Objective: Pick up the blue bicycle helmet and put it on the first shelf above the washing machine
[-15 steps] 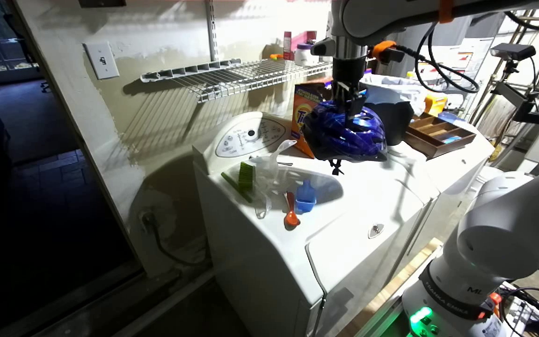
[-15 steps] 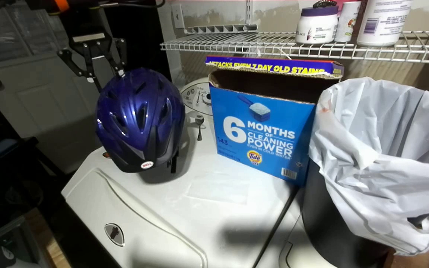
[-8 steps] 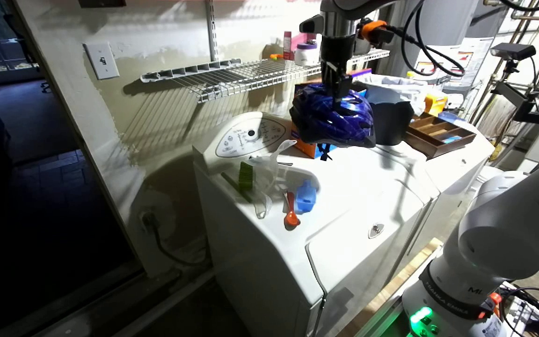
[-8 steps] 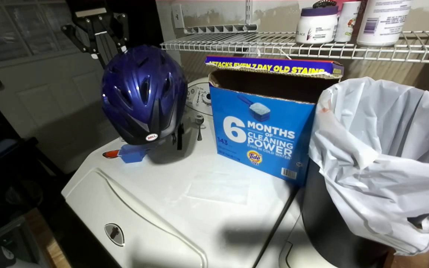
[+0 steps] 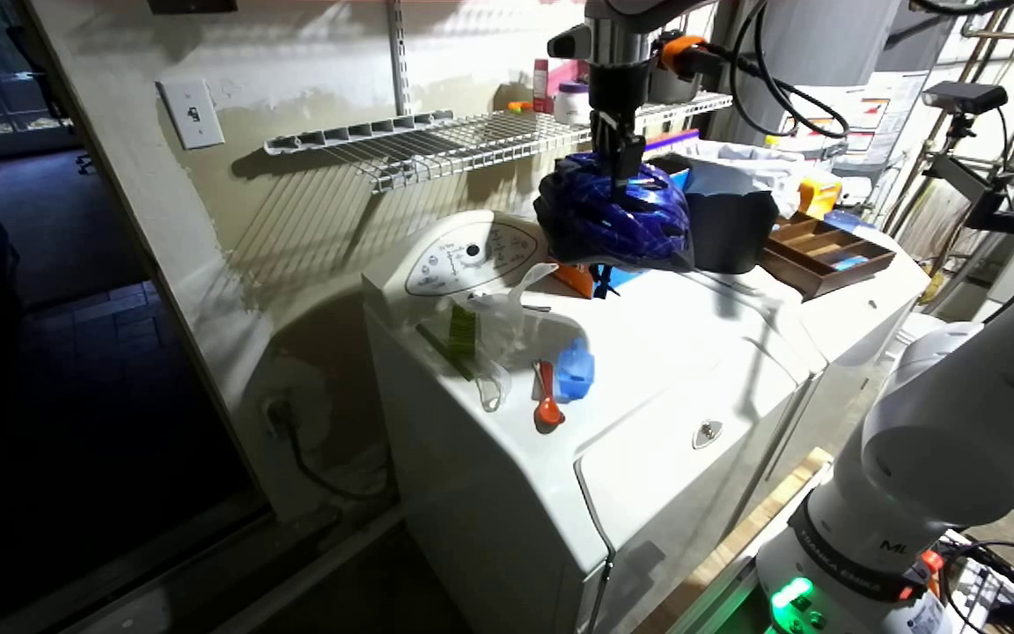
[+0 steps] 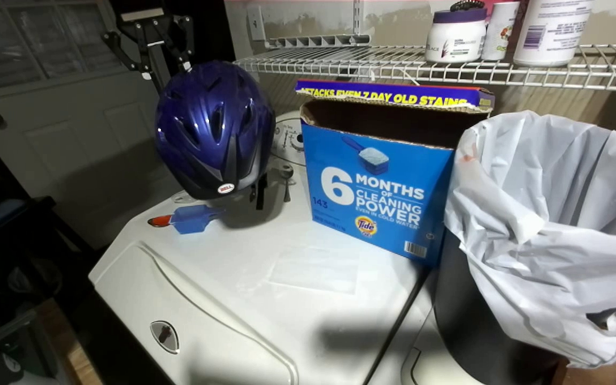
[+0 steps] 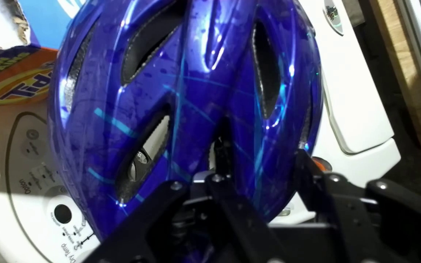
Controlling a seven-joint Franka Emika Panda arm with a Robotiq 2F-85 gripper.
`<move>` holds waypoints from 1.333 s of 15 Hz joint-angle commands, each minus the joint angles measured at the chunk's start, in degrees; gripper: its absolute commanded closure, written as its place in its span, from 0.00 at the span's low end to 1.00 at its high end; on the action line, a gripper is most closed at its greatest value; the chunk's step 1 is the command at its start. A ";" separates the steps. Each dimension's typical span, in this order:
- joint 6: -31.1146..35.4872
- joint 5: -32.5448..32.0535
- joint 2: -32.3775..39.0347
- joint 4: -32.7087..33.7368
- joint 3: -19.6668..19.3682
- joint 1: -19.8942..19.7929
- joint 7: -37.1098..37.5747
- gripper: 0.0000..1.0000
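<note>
The blue bicycle helmet (image 5: 617,220) hangs from my gripper (image 5: 620,180) above the white washing machine (image 5: 683,370). In an exterior view the helmet (image 6: 214,133) is tilted, its visor low and its dark strap hanging below. In the wrist view one finger of my gripper (image 7: 261,157) goes into a vent and the other lies along the outer side of the helmet (image 7: 203,91). The light-grey wire shelf (image 5: 489,145) runs along the wall. It also shows in an exterior view (image 6: 340,60), right of and behind the helmet, whose top is near shelf height.
A tall detergent box (image 6: 377,182) stands under the shelf beside the helmet. A lined bin (image 6: 500,299) is right of it. Jars and bottles stand on the shelf, including a white jar (image 6: 455,40). A blue bottle (image 5: 575,370), red scoop (image 5: 547,409) and green brush (image 5: 462,330) lie on the machine.
The gripper with the helmet has risen and moved toward the shelf, quickly at first, then a little. The blue bottle on the machine has come into sight below the helmet.
</note>
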 commanded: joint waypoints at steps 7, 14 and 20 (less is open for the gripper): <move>4.44 -2.47 -0.40 1.63 3.00 3.62 -18.38 0.79; 9.97 -10.57 0.54 5.05 4.39 3.37 -31.13 0.79; 23.60 -17.36 1.45 4.93 4.19 2.00 -38.96 0.79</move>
